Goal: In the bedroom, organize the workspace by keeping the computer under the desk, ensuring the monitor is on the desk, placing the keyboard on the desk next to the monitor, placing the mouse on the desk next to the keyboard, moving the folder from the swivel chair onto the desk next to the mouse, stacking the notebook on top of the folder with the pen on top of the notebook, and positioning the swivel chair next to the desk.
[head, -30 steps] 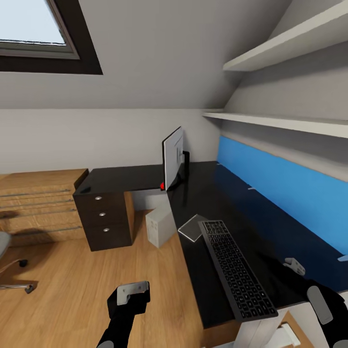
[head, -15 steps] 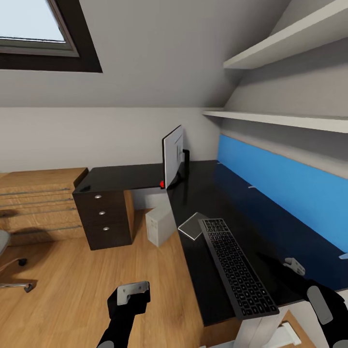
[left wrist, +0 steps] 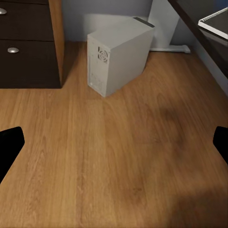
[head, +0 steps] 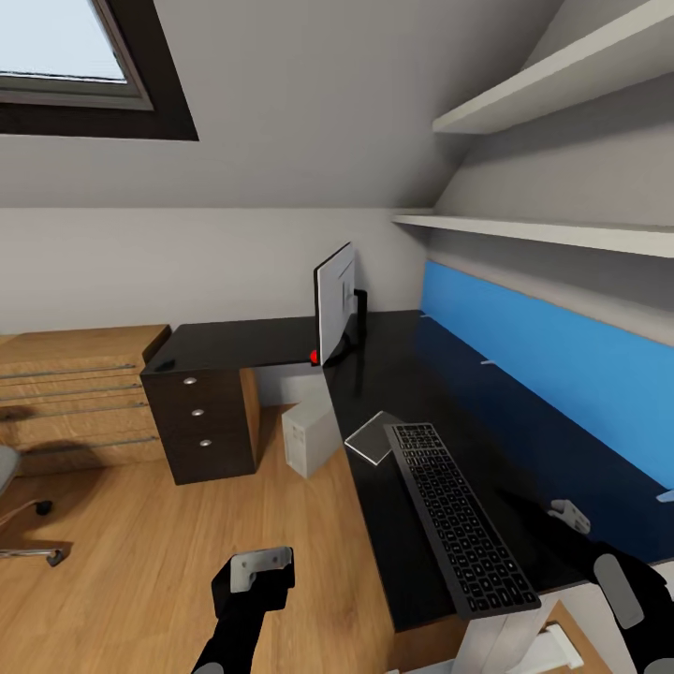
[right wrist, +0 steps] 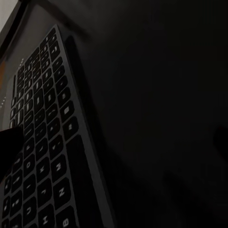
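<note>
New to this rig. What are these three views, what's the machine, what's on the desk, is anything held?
It is a simulated wheeled robot with two arms. The head view looks down over both; each wrist view looks along one gripper's fingers. On the glossy black L-shaped desk lie a long dark grey keyboard, a black-covered notebook and, at the corner, a thin white-backed monitor. A light grey computer tower stands on the wooden floor beneath. The left gripper hangs open and empty over the floor. The right gripper hovers beside the keyboard; its state is unclear.
</note>
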Controlling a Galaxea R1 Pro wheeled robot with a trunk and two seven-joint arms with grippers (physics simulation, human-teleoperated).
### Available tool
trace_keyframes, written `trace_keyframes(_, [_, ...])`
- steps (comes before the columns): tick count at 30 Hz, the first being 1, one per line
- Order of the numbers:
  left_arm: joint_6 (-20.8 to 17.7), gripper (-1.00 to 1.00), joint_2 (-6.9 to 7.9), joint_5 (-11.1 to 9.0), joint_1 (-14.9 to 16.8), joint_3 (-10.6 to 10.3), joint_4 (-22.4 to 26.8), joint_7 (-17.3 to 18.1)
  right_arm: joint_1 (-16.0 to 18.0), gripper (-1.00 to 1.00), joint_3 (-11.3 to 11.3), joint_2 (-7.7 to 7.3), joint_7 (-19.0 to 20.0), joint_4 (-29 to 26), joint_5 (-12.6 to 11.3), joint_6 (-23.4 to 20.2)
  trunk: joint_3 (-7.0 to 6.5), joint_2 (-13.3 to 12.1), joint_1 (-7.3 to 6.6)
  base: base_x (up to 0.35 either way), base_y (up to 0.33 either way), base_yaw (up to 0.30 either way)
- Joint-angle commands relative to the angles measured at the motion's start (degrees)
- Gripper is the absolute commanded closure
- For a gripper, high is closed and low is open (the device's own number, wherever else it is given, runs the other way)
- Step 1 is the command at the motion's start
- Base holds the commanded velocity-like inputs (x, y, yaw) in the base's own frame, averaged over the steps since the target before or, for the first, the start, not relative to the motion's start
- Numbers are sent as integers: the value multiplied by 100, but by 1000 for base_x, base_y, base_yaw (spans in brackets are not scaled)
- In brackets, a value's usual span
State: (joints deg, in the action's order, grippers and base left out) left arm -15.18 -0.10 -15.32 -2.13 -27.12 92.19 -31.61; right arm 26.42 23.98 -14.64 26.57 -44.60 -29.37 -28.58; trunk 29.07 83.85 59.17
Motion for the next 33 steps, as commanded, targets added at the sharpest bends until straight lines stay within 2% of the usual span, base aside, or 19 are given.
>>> trace_keyframes(1, [-20, -100, 0, -32, 0, -5, 10, -31, 4, -100, 11, 3, 7, 10, -34, -40, 5, 3, 0, 0, 0, 0])
trace_keyframes(13, [-22, -100, 1, -32, 1, -4, 10, -36, 4, -100, -17, 18, 6, 164, -33, -22, 5, 3, 0, 0, 0, 23])
trace_keyframes(21, [-26, -100, 1, -34, 2, -4, 5, -35, 4, -100, -9, 222, 0, 164, -1, -17, 5, 3, 0, 0, 0, 77])
trace_keyframes(33, [-29, -100, 17, -32, 0, -19, -15, -30, 4, -100, -7, 285, -3, 170, 4, -16, 5, 3, 0, -31, 6, 34])
